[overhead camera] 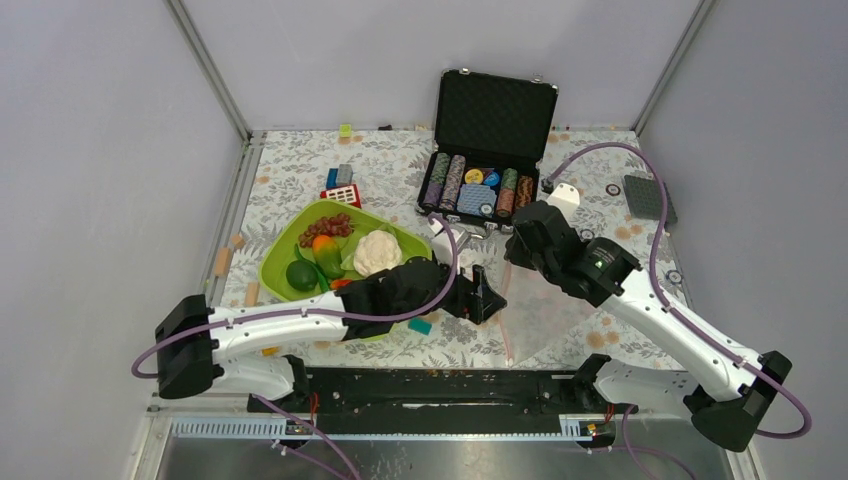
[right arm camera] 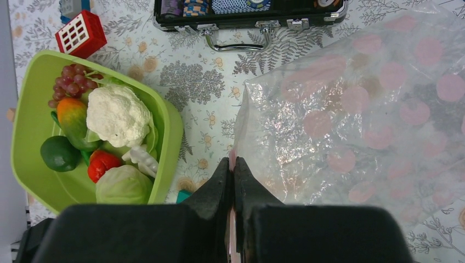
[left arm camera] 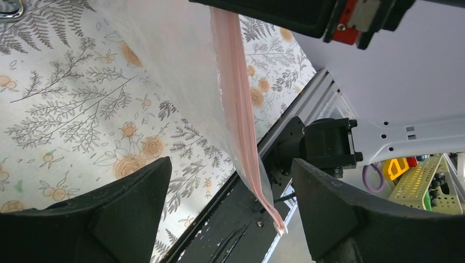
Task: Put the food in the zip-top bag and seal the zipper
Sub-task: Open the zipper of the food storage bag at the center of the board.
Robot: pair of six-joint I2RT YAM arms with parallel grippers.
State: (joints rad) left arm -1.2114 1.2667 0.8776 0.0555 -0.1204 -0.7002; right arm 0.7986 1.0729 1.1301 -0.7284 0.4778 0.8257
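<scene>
Clear crinkly plastic dotted with pink is lying across the floral table (overhead camera: 300, 170) between the two arms: this is the zip-top bag (right arm camera: 356, 109), resting just right of the lime-green tray (right arm camera: 171, 129) and apart from it. The pale pink zipper (left arm camera: 238, 109) is running along the bag's left edge, and that edge is being held up off the table.

The right arm is reaching in from the near right corner, elbow bent and wrist turned down over the bag's mouth. The right gripper (right arm camera: 233, 164) is pinching the pink strip, its two black fingers pressed together with only the strip between them.

The left arm is stretching low across the table from the near left, passing in front of the tray. The left gripper (left arm camera: 231, 164) is gaping wide, and the zipper is hanging down through the gap; neither of its fingers (left arm camera: 126, 208) is touching the zipper.

All the food is sitting in the tray: the cauliflower (right arm camera: 118, 115) in the middle, the grapes (right arm camera: 68, 82) behind it, the orange fruit (right arm camera: 71, 112) and dark green fruit (right arm camera: 59, 153) to the left, the tomato (right arm camera: 101, 164) and cabbage (right arm camera: 123, 185) at the near side. A red block (right arm camera: 81, 35) is standing beyond the tray, and an open poker-chip case (overhead camera: 490, 130) is sitting at the far side of the table
</scene>
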